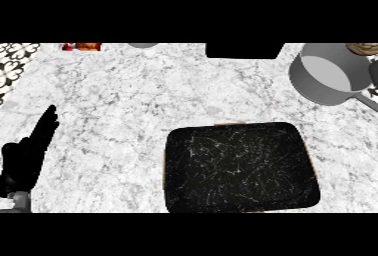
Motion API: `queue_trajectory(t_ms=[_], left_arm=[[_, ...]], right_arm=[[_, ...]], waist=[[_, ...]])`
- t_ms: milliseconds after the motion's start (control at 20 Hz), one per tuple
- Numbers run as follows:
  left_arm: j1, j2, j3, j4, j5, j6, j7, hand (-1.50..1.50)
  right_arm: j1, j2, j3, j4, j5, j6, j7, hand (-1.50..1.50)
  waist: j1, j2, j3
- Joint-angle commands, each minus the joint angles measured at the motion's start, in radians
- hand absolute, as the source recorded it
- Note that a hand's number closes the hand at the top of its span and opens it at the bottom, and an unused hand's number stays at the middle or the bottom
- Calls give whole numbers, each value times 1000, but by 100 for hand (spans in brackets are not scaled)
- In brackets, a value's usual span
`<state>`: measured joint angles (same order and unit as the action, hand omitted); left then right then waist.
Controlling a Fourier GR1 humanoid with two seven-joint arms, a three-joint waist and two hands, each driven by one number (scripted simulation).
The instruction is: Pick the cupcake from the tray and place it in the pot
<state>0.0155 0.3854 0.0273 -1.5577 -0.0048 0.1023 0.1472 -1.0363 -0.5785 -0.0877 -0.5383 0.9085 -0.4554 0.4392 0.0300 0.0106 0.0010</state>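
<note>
Marble counter (pixel 111 100), black tray (pixel 240 165), grey pot (pixel 303 80), tan cupcake (pixel 362 48) by its rim, left robot hand (pixel 22 160) open, right robot hand (pixel 373 75) unclear

black scratched tray (pixel 240 167), grey pot (pixel 322 75), white-marbled counter (pixel 133 100)

The tray (pixel 240 167) lies before the pot (pixel 322 75), leftward.

My left hand (pixel 26 155) is all black, matte, with no markings that I can make out. Its fingers are long and slim, tapering to narrow tips, and they merge into one dark shape where they lie close together. Below the palm a short stretch of my grey forearm (pixel 22 201) shows, smooth and rounded, lighter than the hand. Only a bit of my other hand shows, at the right edge.
</note>
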Motion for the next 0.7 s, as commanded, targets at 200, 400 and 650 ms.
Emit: queue_trajectory(t_ms=[200,400,650], left_arm=[[-32,-27,-11,-12,-5,-3,14,0],[-19,-45,-33,21,-39,7,-32,0],[-41,-30,-16,52,-19,-23,-49,0]], right_arm=[[2,-103,-84,251,-31,-55,-219,150],[0,-105,-50,326,21,-60,-225,150],[-11,-110,-174,364,-104,-42,-280,-150]], waist=[[27,16,2],[40,22,2],[56,32,4]])
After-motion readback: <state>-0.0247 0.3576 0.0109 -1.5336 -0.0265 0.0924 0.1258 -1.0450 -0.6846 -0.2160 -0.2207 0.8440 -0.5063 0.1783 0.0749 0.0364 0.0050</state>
